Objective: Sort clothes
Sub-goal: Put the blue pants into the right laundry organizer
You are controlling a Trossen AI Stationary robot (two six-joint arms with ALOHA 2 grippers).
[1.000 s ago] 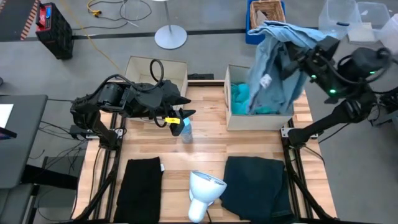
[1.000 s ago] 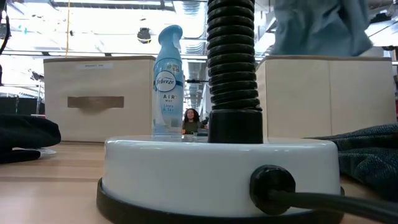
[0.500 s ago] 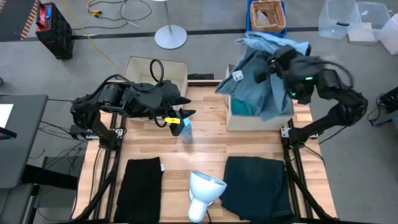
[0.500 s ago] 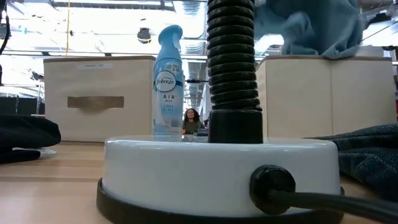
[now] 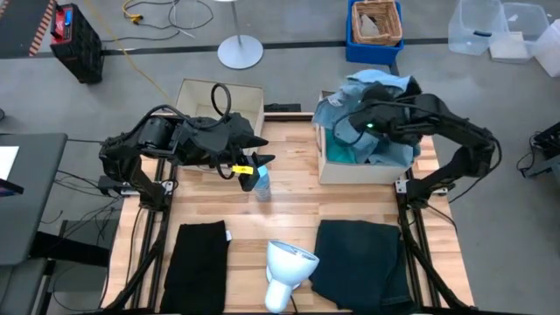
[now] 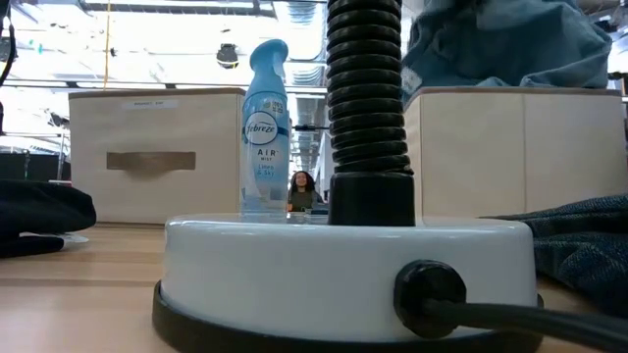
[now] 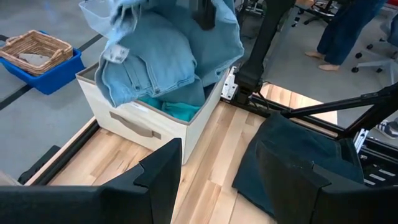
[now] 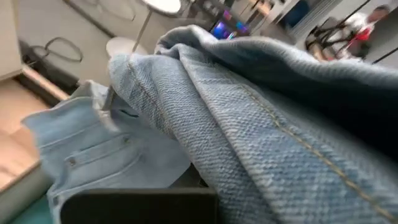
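Observation:
A muted grey-blue denim garment lies bunched over the right beige box, above a bright turquoise garment inside it. It also shows in the left wrist view and the low view. My right gripper is down in this denim, shut on it. My left gripper is open and empty by the blue bottle. A black garment lies flat at the near left. A dark teal-black garment lies flat at the near right. My right gripper holds the grey-blue garment from above, its fingers pointing more sideways than down into the bunched cloth. The cloth itself hides the place of contact, so the part held cannot be told. The garment's lower folds hang over the box's rim and rest on the turquoise garment.
A second beige box stands at the far left behind my left arm. A white lamp with a ribbed black neck stands at the near middle. The bare wood between the boxes and the flat garments is free room.
My right gripper has swung from high at the far right down and toward the table's left, over the right box. The grey-blue garment, which hung long below it, has come down with it and now lies bunched on the box.

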